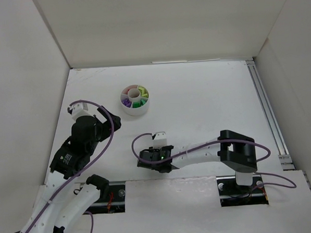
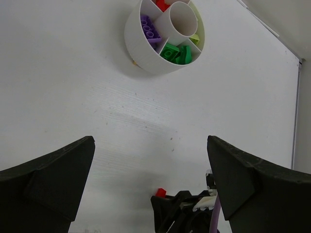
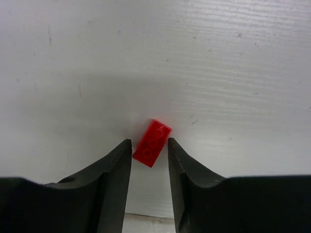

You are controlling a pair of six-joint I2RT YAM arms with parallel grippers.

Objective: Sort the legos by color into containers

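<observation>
Left arm (image 1: 81,141): white lower links, black upper housing with small white markings, lavender cable (image 1: 114,126) looped alongside. Right arm (image 1: 199,153): white link, blocky black joint housing, green indicator lit on the black wrist. Fingers (image 3: 109,184) on both arms: matte black wedges.
</observation>
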